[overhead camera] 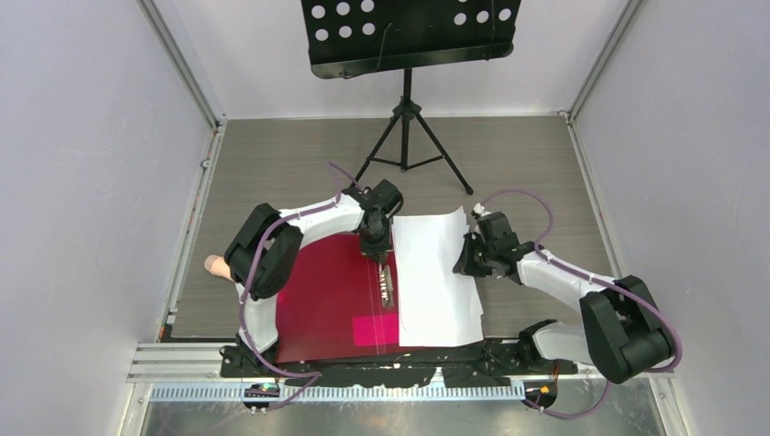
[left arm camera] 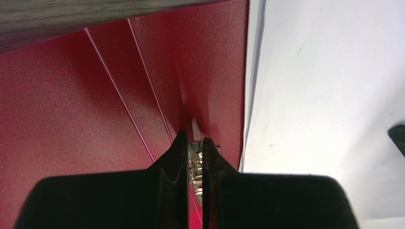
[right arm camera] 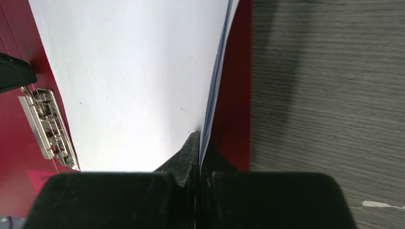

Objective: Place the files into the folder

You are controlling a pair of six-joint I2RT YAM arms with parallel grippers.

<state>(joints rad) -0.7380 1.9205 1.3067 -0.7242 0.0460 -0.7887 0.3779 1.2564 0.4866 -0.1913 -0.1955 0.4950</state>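
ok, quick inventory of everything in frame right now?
folder: 1, crimson red, lying open on the table
files: 1 stack, white, on the folder's right half
metal clip: 1, silver, along the spine, left of the files
pink patch: 1, pink, inside the folder, near edge
music stand: 1, black, far end
beige object: 1, left of folder, mostly hidden, unidentifiable
table: 1, grey wood grain
left gripper: black, shut on the metal clip
right gripper: black, shut on the files' right edge
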